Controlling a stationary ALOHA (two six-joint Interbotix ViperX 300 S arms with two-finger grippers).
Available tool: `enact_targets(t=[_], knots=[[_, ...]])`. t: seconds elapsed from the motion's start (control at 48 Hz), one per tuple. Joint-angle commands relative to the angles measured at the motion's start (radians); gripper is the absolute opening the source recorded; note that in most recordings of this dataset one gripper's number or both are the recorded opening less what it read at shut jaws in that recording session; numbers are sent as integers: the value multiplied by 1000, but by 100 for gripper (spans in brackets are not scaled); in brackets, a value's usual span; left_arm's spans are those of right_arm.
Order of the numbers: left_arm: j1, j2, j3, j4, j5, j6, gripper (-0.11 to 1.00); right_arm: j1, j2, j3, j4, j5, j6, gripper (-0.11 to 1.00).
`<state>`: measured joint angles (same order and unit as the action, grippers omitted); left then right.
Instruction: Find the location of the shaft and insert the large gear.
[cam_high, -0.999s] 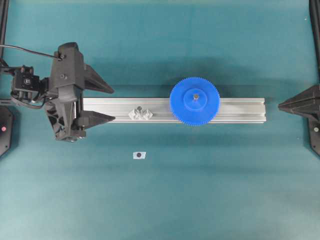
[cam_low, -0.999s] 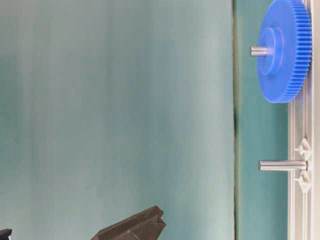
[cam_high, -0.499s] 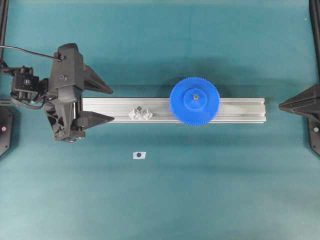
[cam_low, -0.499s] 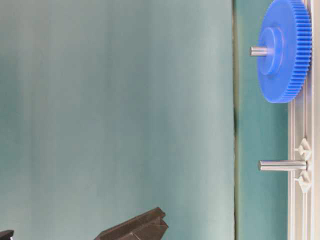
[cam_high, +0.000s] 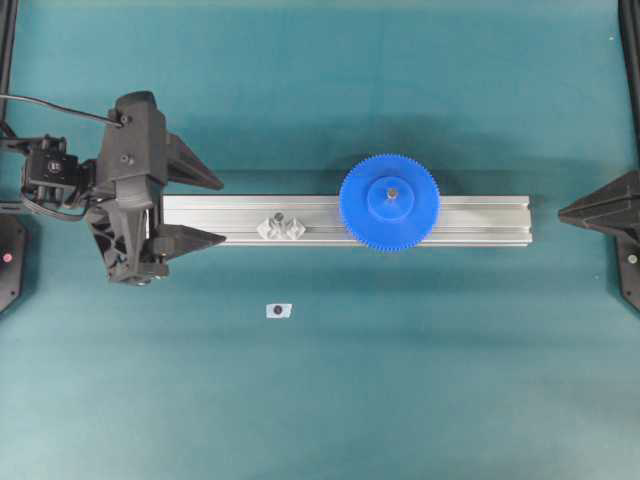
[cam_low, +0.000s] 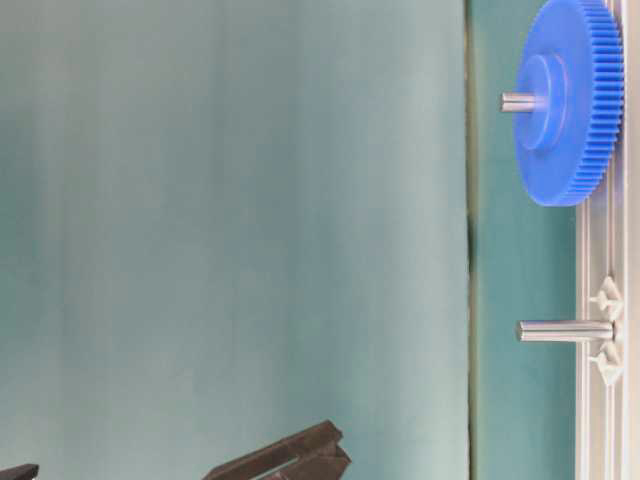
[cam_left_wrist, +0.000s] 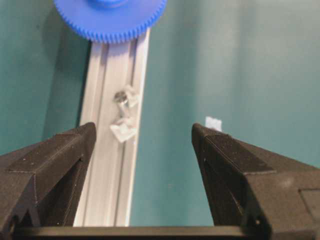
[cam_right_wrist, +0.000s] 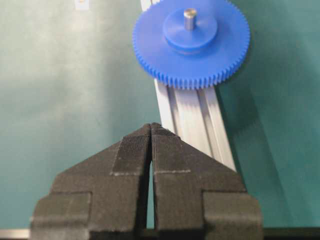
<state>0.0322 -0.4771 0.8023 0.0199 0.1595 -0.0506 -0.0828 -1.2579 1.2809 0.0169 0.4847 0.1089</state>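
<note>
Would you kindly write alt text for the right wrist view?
A large gear, bright blue, sits on an aluminium rail with a metal pin poking up through its hub. In the foreground the right gripper hangs empty, jaws shut, above a teal mat.

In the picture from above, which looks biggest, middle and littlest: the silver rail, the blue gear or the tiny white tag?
1. Silver rail, the longest thing.
2. Blue gear, round and wider than the rail, but much shorter.
3. White tag, by far the littlest.
</note>
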Motion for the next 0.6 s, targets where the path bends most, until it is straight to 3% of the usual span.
enact_targets(t=[0.0, 0.583], knots=[[-2, -15, -9, 2, -20, 3, 77, -2, 8, -8, -2, -5, 3, 1], [-2, -58, 17, 0, -28, 2, 77, 0, 8, -6, -2, -6, 3, 1]])
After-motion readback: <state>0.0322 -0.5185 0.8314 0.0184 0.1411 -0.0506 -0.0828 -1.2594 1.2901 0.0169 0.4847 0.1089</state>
